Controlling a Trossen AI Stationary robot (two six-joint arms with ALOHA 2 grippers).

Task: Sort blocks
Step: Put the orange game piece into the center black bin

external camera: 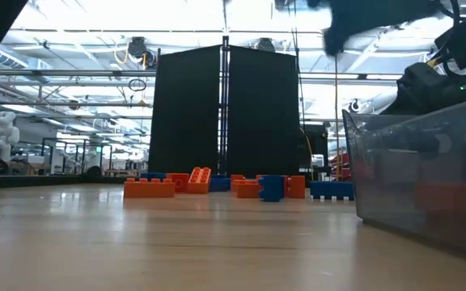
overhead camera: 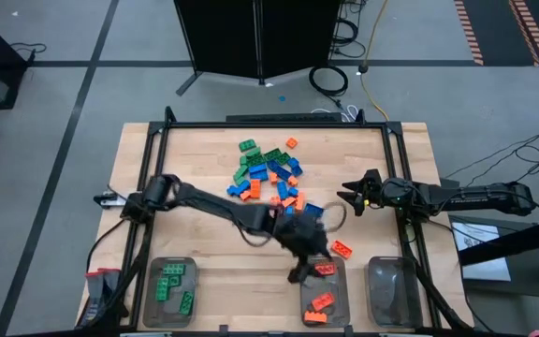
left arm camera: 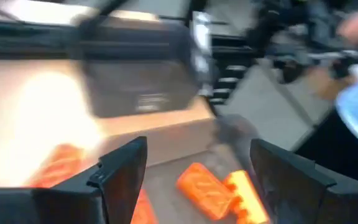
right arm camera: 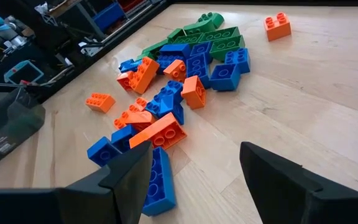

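Wooden bench (overhead camera: 204, 159): my left gripper (overhead camera: 309, 271), open and empty, hovers over the six-o'clock tray (overhead camera: 324, 314); right gripper (overhead camera: 352, 197) open, empty. Blocks (overhead camera: 269, 173) look light, stiff, slick; I'd pinch flat sides.

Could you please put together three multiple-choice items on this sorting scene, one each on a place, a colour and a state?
1. Where is the left gripper?
A. Over the middle tray
B. Over the left tray
C. At the table's far edge

2. What colour are the blocks in the left tray?
A. Blue
B. Green
C. Orange

3. How do the left gripper's jaws stand?
A. Shut on a block
B. Open, holding nothing
C. Hidden from view

Answers:
1. A: in the high view it hangs at the middle tray, above the orange blocks.
2. B: only green blocks lie there.
3. B: the left wrist view shows its jaws apart with nothing between them.
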